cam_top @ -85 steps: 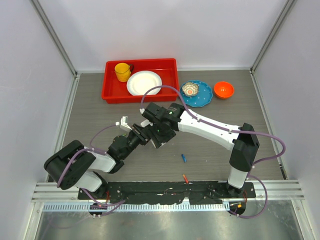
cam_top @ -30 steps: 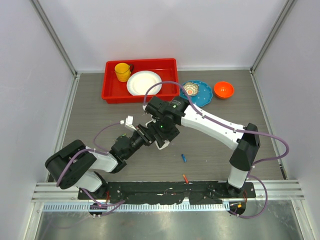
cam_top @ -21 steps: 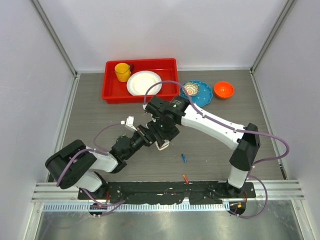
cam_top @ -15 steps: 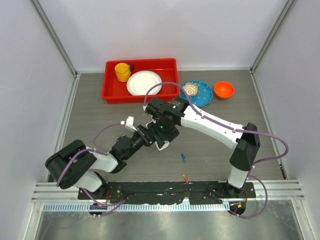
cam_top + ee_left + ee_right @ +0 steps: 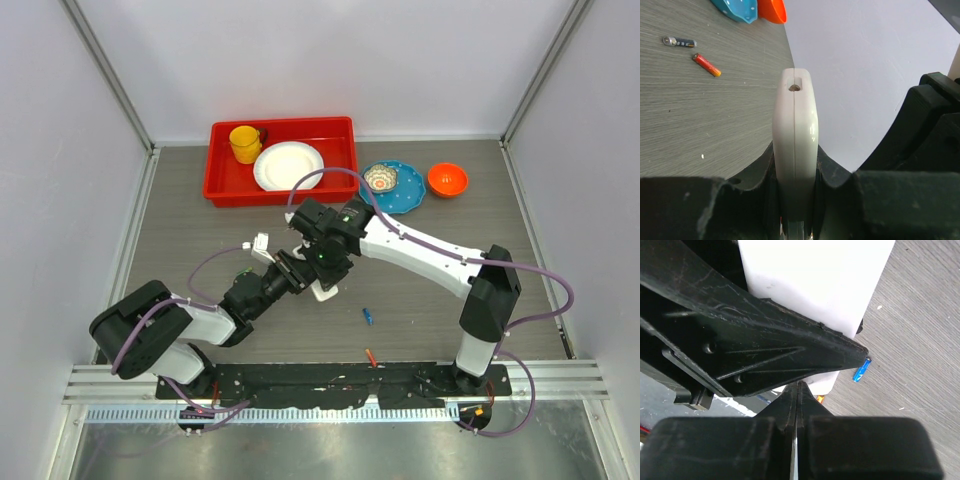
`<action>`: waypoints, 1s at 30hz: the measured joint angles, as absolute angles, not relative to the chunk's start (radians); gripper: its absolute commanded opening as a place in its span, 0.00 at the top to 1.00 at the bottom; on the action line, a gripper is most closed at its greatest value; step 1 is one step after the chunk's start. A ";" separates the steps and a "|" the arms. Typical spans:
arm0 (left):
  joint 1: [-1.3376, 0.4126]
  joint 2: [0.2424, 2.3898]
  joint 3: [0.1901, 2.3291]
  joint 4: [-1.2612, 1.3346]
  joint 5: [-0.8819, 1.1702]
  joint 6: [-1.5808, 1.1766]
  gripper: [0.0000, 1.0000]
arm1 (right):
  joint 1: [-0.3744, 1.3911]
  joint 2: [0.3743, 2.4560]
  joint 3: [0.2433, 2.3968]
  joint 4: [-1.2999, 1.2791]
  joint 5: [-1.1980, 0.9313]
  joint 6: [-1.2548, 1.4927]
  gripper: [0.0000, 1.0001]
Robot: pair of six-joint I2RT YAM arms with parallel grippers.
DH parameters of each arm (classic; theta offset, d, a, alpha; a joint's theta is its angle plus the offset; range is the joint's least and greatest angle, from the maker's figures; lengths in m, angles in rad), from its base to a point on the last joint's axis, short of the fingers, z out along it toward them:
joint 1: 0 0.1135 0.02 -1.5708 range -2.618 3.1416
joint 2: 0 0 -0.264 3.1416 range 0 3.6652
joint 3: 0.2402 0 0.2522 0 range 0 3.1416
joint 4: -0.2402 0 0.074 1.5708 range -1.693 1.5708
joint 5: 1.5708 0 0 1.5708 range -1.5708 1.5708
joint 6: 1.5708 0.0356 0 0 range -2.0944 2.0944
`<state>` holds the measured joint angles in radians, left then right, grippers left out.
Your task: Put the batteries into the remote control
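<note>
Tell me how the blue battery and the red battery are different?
The blue battery is blue with a silver end; the red battery is red with an orange tip. The blue one lies farther out; the red one lies by the black base plate. Both lie flat, untouched.

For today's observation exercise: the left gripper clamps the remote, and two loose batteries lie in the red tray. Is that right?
Wrong on one point. The left gripper does clamp the remote, but the blue battery and red battery lie on the table near the arm bases, not in the tray. The top view shows it.
</note>
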<state>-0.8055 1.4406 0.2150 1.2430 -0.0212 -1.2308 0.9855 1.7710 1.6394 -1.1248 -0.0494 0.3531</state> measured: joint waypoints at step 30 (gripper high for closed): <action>-0.733 1.382 0.218 1.268 0.034 -1.287 1.00 | 0.973 1.226 1.238 -0.791 0.110 0.402 0.28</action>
